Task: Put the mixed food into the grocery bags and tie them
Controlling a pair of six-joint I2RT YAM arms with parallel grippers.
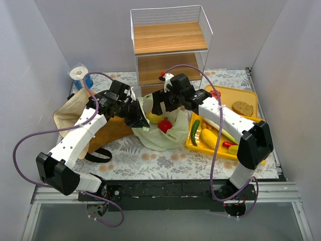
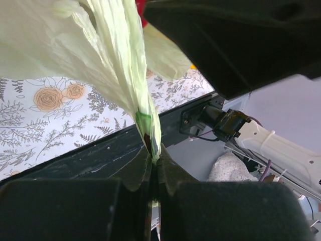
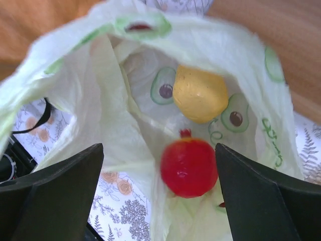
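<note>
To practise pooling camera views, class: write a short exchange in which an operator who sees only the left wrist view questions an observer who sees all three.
Operator: My left tool pinches the green bag by its film. What is inside?
Observer: A yellow lemon and a red round fruit lie in it.
Operator: Where is the right tool?
Observer: Over the bag's open mouth, its fingers wide apart with nothing between them.
</note>
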